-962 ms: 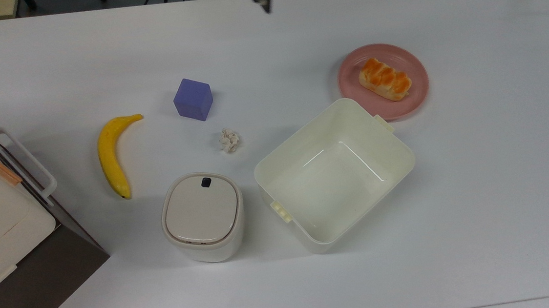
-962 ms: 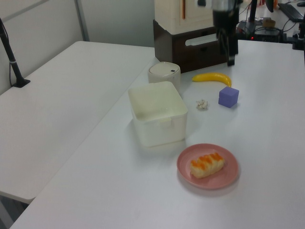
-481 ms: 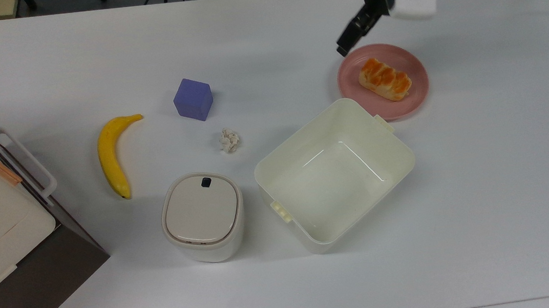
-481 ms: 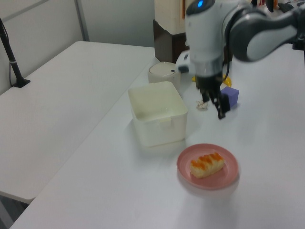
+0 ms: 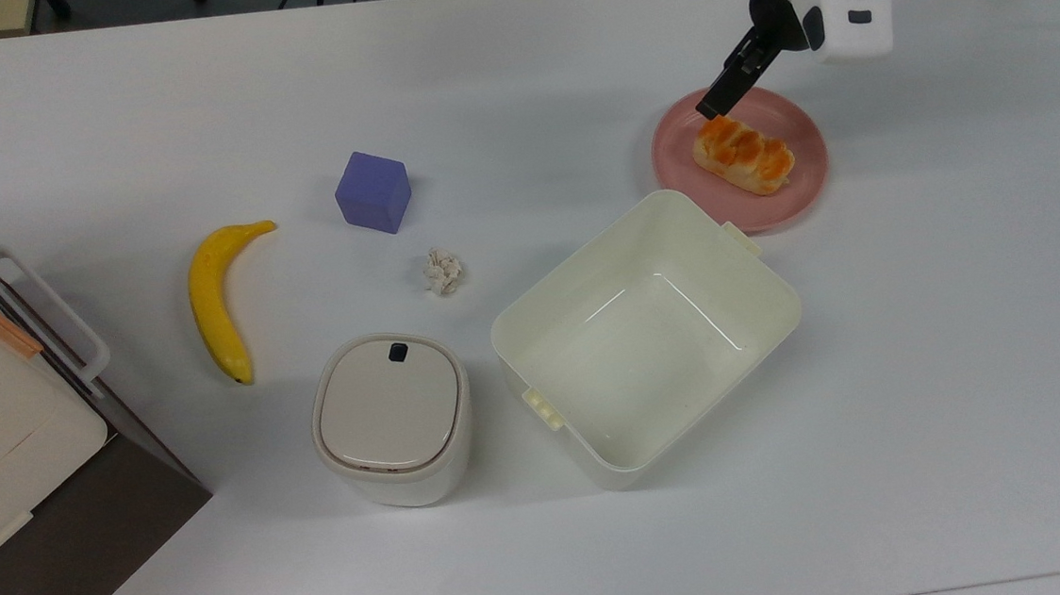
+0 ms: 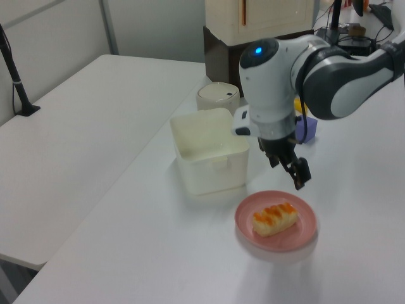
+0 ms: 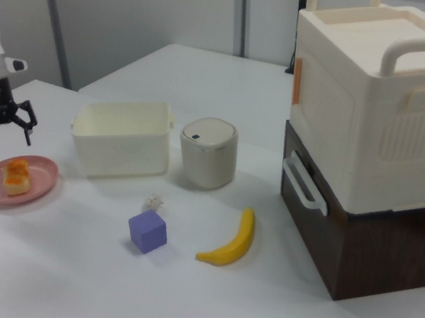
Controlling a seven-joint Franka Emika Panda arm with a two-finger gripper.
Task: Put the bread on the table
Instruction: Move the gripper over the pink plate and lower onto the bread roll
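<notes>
A small oblong bread (image 6: 274, 218), cream-sided with a lumpy orange-brown glazed top, lies on a round pink plate (image 6: 304, 235) on the white tabletop (image 6: 114, 240). Above the plate's far edge hangs the gripper (image 7: 0, 128), its fingers (image 7: 30, 125) spread wide and empty, pointing down. The arm's upper part is cut off at the top view's top edge.

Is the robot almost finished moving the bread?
Not yet. Done: the gripper has got itself above the pink plate. In hand: nothing, its fingers are spread open and empty. Left: the bread lies on the plate, so it has yet to be grabbed, lifted and set down on the table.
</notes>
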